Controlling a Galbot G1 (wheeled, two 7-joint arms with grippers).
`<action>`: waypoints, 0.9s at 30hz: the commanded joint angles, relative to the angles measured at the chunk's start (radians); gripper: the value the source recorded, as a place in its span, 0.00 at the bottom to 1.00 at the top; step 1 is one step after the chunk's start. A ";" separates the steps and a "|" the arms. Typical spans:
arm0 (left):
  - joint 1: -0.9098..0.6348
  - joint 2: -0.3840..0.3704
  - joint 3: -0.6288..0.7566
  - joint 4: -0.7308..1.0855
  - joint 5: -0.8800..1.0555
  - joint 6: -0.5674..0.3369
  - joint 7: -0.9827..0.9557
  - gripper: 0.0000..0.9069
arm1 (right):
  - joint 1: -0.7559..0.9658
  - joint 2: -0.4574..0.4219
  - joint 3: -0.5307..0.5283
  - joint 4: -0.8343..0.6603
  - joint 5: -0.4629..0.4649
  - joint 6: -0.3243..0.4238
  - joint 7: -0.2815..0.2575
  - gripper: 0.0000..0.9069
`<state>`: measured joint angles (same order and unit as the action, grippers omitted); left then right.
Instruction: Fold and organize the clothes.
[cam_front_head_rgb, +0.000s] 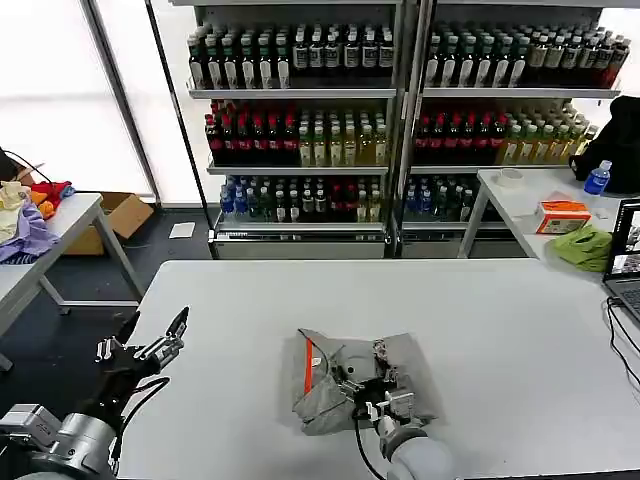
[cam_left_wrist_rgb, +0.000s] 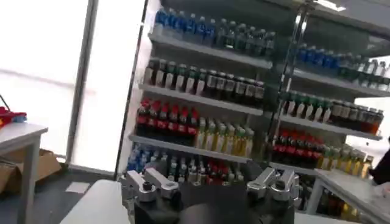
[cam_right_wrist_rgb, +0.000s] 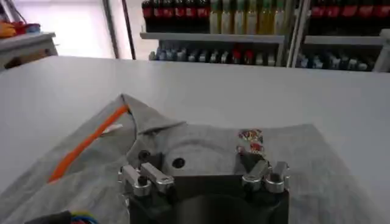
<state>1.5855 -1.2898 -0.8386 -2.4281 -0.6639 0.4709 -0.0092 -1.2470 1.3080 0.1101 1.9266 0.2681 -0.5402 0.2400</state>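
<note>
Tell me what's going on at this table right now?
A grey shirt, folded into a compact bundle with its orange-lined collar showing, lies on the white table. The right gripper rests on it, fingers open, holding nothing. The left gripper waits open above the table's left edge, away from the shirt.

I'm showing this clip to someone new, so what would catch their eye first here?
Probably the grey shirt with its orange-lined collar, lying folded near the front edge of the white table, with the right hand on it. Next, the shelves of coloured bottles that fill the wall behind. The left hand hangs open above the table's front left corner, away from the shirt.
</note>
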 joint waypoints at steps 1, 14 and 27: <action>0.006 -0.008 0.011 -0.038 0.010 0.005 -0.001 1.00 | -0.001 0.009 -0.023 0.097 -0.058 0.105 0.006 1.00; 0.015 -0.012 0.023 -0.029 0.034 -0.009 0.008 1.00 | -0.228 -0.147 0.667 0.213 0.266 0.381 -0.413 1.00; 0.038 -0.029 0.011 0.036 0.055 -0.065 0.048 1.00 | -0.316 -0.045 0.891 0.108 0.300 0.429 -0.479 1.00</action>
<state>1.6105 -1.3136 -0.8251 -2.4279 -0.6227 0.4333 0.0229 -1.4718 1.2228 0.7548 2.0940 0.5249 -0.2145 -0.1032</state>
